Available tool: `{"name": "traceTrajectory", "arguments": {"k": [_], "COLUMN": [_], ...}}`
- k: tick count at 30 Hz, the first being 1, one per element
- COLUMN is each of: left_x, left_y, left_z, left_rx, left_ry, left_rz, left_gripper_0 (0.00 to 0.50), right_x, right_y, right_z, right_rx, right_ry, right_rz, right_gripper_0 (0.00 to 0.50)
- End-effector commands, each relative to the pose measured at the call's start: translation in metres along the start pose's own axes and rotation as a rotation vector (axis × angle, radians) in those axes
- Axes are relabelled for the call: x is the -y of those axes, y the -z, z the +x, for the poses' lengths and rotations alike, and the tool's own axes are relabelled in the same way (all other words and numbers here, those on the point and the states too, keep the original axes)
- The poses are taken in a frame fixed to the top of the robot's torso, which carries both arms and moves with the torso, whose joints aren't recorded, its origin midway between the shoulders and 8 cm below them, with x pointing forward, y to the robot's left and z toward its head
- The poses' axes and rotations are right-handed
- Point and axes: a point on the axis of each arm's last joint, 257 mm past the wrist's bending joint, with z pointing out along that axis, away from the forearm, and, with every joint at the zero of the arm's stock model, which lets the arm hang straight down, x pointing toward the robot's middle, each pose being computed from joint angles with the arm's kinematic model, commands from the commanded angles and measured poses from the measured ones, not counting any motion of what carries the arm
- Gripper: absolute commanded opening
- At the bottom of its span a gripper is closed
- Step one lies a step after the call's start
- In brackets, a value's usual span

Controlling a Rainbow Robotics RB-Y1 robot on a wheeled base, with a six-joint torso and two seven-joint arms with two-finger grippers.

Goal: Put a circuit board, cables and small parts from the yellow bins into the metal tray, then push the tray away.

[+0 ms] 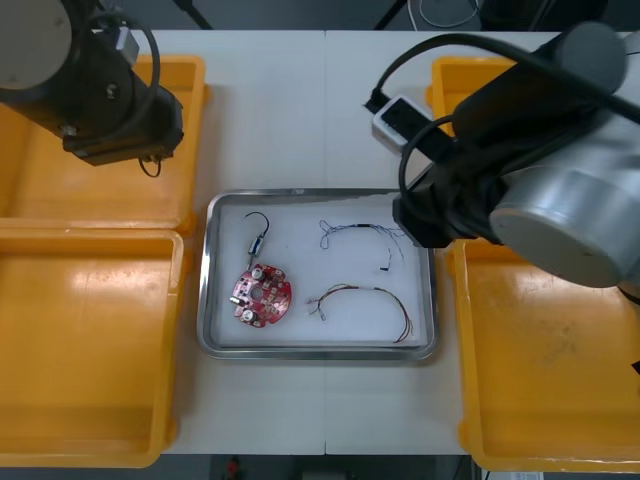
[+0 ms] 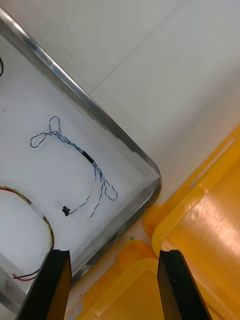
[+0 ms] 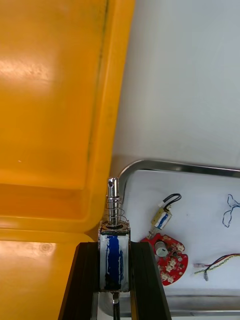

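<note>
The step in hand looks like the last of the loading: the left gripper (image 3: 114, 247) is clamped on a small metal part (image 3: 114, 262) with a blue band, whose spring and pin stick up past the fingertips. It hangs over the far left yellow bin (image 1: 60, 190), at about 10 o'clock from the metal tray (image 1: 320, 353). The tray already holds a round red circuit board (image 1: 262, 293) at 8 o'clock of its middle, and another small part on a black lead (image 1: 257, 238) at 10 o'clock. A twisted blue and white cable (image 1: 362, 238) lies at 1 o'clock and a red and yellow cable (image 1: 365, 303) at 4 o'clock. The right gripper (image 2: 115, 255) moves with fingers apart and empty at the tray's 3 o'clock rim, above the seam of the right bins. Next, I judge, the left arm must carry the part toward 4 o'clock, lower it over bare tray floor clear of the board, and release; the push comes after.
</note>
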Motion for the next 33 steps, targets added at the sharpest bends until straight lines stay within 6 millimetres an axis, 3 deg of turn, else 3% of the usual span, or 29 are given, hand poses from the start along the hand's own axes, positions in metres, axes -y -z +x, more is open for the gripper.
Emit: {"name": "traceTrajectory", "arguments": {"k": [1, 6, 14, 23, 33], "left_x": [0.043, 0.077, 0.122, 0.149, 0.157], "left_y": [-0.013, -0.026, -0.054, -0.094, -0.137], "left_z": [0.032, 0.053, 0.084, 0.095, 0.099], "left_rx": [-0.024, -0.042, -0.101, -0.094, -0.066], "left_ry": [-0.163, -0.225, -0.278, -0.306, -0.338], "left_rz": [0.028, 0.051, 0.078, 0.078, 0.071], "left_gripper_0": [0.003, 0.002, 0.003, 0.003, 0.002], "right_x": [0.042, 0.061, 0.092, 0.127, 0.134], "right_y": [0.017, 0.031, 0.053, 0.071, 0.069], "right_z": [0.027, 0.039, 0.084, 0.146, 0.19], "right_rx": [-0.009, -0.004, -0.032, -0.079, -0.15], "right_ry": [-0.204, -0.362, -0.593, -0.746, -0.826], "right_rz": [0.013, -0.019, -0.011, 0.055, 0.108], "right_gripper_0": [0.5, 0.5, 0.5, 0.5, 0.5]}}
